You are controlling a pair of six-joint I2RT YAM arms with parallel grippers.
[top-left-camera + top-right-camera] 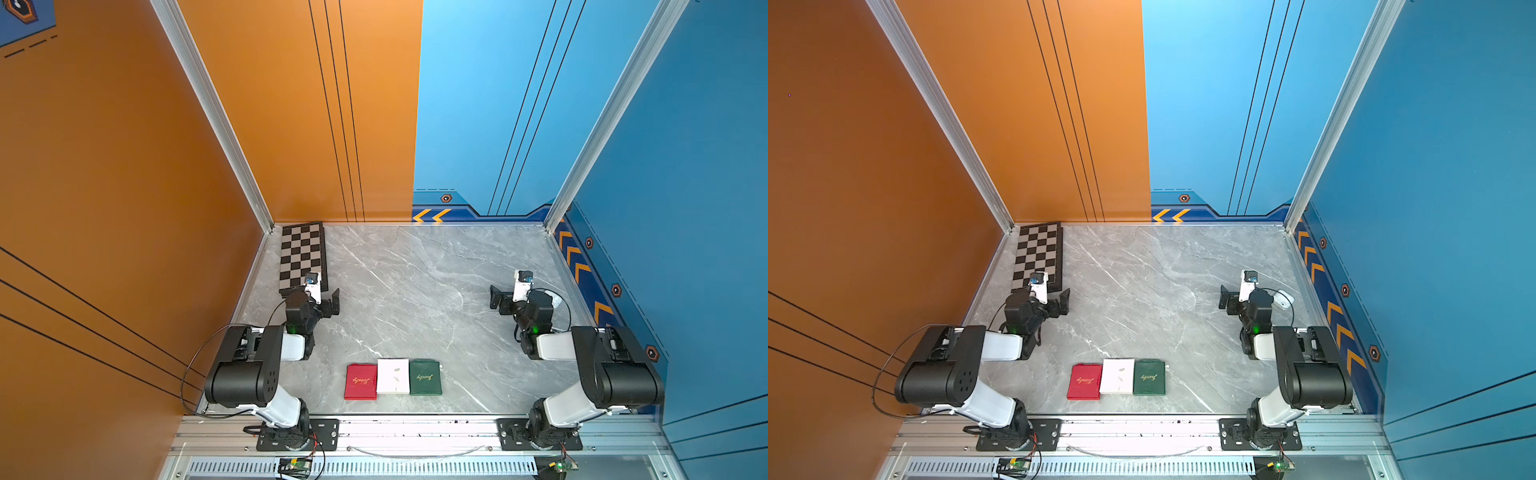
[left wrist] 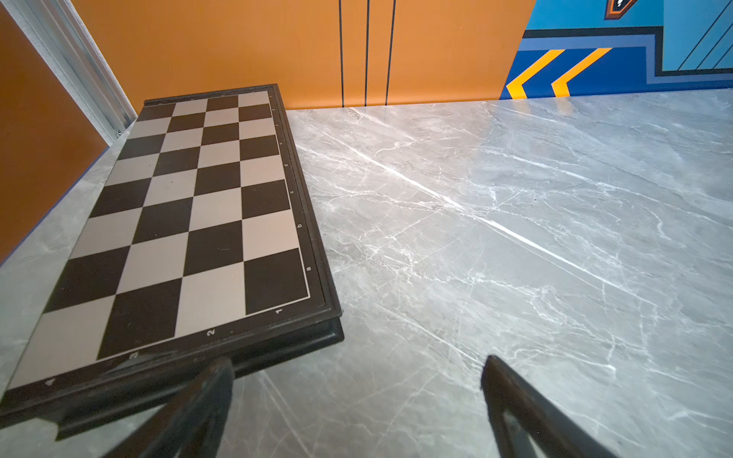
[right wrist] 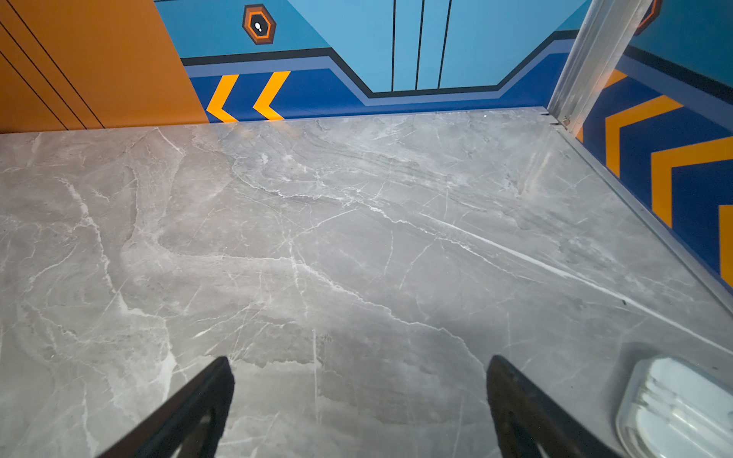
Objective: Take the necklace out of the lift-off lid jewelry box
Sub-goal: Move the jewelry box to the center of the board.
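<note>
Necklace isn't visible (presumably shut inside one of the boxes, can't tell which). Three sit side by side at the grey marble table's [image 1: 415, 291] near edge: one red flat box [image 1: 360, 381], one white flat box [image 1: 393, 376], one green flat box [image 1: 425, 377]. Two arms: left gripper [image 2: 357, 359] and right gripper [image 3: 359, 358] hang well away, jaws wide apart, empty. Not started, I reckon; next move is reaching in and lifting a lid. Also one folded black-and-silver chessboard [image 1: 302, 257], one white plastic case [image 3: 674, 408].

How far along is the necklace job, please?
Nothing looks done: the red box, white box and green box all sit closed, no necklace showing. In hand: nothing; left tool and right tool are open, empty, away from them. Left: lid off, necklace out.
</note>
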